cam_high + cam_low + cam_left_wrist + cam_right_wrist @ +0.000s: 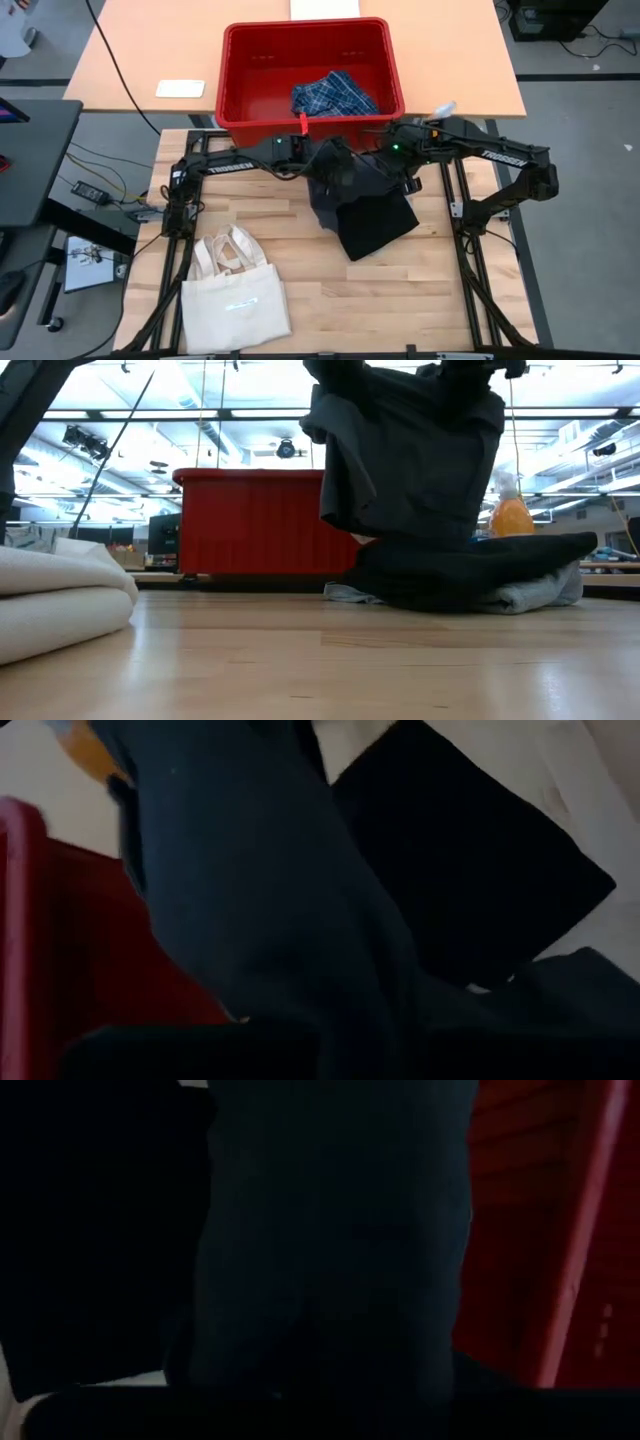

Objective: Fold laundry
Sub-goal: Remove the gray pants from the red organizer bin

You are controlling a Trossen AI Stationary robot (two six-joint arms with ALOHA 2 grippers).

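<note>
- High view: both arms meet over the far middle of the table [400,300], right in front of the red bin [232,100].
- The left gripper [335,160] and right gripper [385,160] each have their jaws clenched on the top edge of a charcoal garment [410,450], holding it up between them.
- In the low view that garment hangs in the air like a curtain, its lower edge just above a flat black piece [480,565] lying on the table.
- Under the black piece there's a light grey top [540,592] peeking out at the edges, touching the table.
- A blue-and-white plaid piece [333,95] sits crumpled inside the bin, toward its near wall.
- The cream tote bag [235,300] lies flat at the near left of the table, handles pointing toward the bin, well apart from the clothes.
- Both wrist views are pretty much filled with dark cloth, with bits of red bin wall at the side.
</note>
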